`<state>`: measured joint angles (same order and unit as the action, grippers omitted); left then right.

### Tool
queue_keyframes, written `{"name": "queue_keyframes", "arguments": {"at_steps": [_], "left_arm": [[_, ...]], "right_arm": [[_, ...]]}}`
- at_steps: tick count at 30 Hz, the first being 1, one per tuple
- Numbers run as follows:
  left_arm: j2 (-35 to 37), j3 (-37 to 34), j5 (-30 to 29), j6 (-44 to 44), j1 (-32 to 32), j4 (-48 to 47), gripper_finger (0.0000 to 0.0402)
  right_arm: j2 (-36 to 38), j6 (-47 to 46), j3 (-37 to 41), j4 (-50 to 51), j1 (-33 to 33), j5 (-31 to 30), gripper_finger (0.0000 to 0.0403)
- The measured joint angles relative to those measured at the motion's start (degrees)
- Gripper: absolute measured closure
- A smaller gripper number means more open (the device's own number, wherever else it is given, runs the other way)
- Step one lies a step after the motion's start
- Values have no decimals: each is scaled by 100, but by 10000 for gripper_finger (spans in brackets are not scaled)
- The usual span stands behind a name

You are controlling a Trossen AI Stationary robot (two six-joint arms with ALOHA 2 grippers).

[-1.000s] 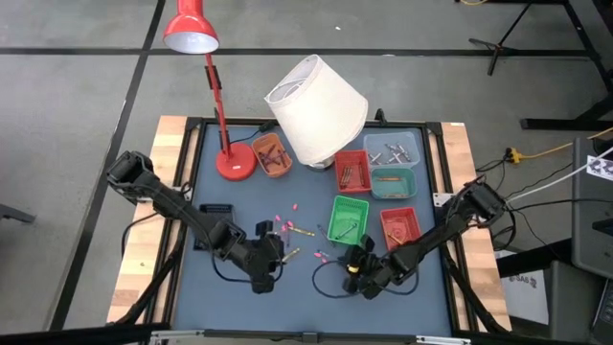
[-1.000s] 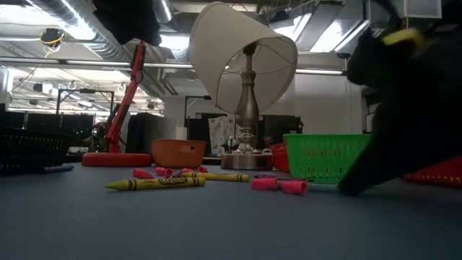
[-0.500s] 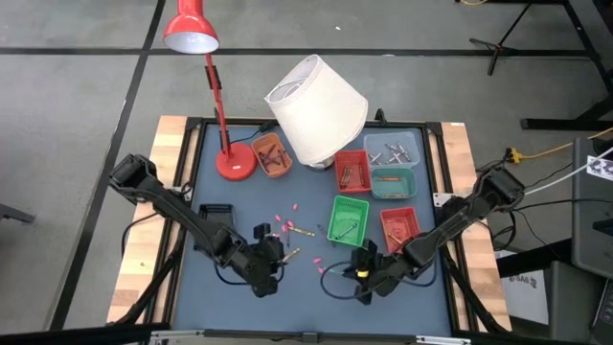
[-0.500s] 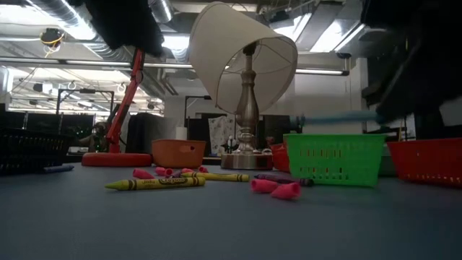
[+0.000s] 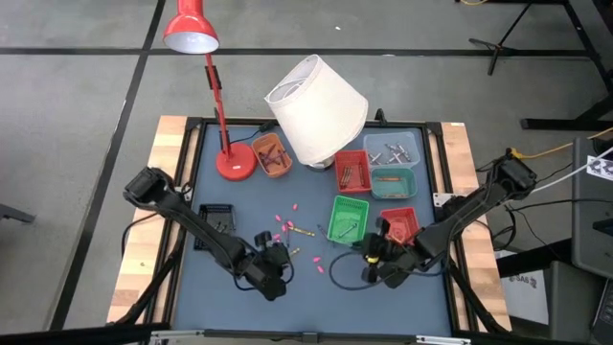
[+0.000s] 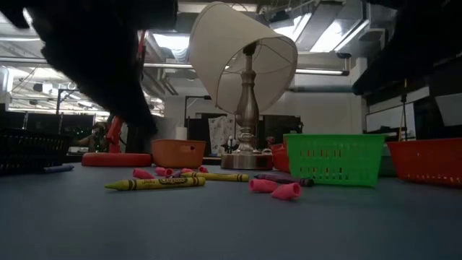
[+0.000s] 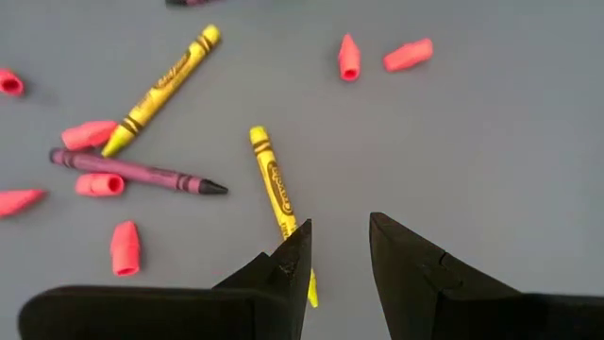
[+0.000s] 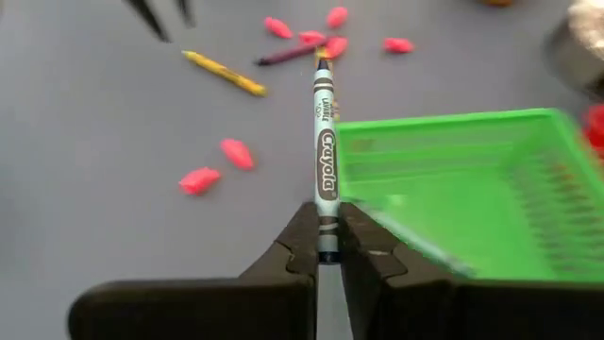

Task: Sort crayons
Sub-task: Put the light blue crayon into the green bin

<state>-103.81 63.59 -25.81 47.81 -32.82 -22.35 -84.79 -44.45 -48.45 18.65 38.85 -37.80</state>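
Observation:
Loose crayons and erasers lie flat on the blue-grey table (image 5: 239,307): two yellow crayons (image 7: 274,184) (image 7: 162,87), a purple one (image 7: 142,173) and several pink pencil-top erasers (image 7: 408,54). My left gripper (image 7: 338,227) (image 5: 280,259) hangs open just above the nearer yellow crayon, touching nothing. My right gripper (image 8: 327,212) (image 5: 372,251) is shut on a blue-green crayon (image 8: 324,142), raised near the green tray (image 8: 453,179) (image 5: 348,218). My right gripper pinches the blue-green crayon by its flat end (image 8: 327,236) between its two fingers. The crayon runs on in line with the fingers, its tip (image 8: 323,66) pointing away from them. The fingers slant down, and the crayon is lifted clear of the table.
Behind the green tray stand red trays (image 5: 400,225) (image 5: 351,171), a teal tray (image 5: 393,182) and a clear one (image 5: 393,149). An orange bowl (image 5: 271,155), a red desk lamp (image 5: 235,163), a tipped white lampshade (image 5: 316,110) and a black tray (image 5: 215,220) stand farther back and left.
My right gripper has risen from the table with the blue-green crayon and gone toward the far edge, up beside the green tray. My left gripper has sunk toward the loose crayons and rolled a little, staying open.

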Motion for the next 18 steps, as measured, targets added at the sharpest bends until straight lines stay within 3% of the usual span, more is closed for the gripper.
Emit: {"name": "queue_keyframes", "arguments": {"at_steps": [8,18], "left_arm": [[-294,0,-29,179,17,61,308],[-537,0,-48,315,36,81,308]], "right_arm": [[4,0,0,995,-247,-204,382],[4,0,0,1074,-774,0,381]]}}
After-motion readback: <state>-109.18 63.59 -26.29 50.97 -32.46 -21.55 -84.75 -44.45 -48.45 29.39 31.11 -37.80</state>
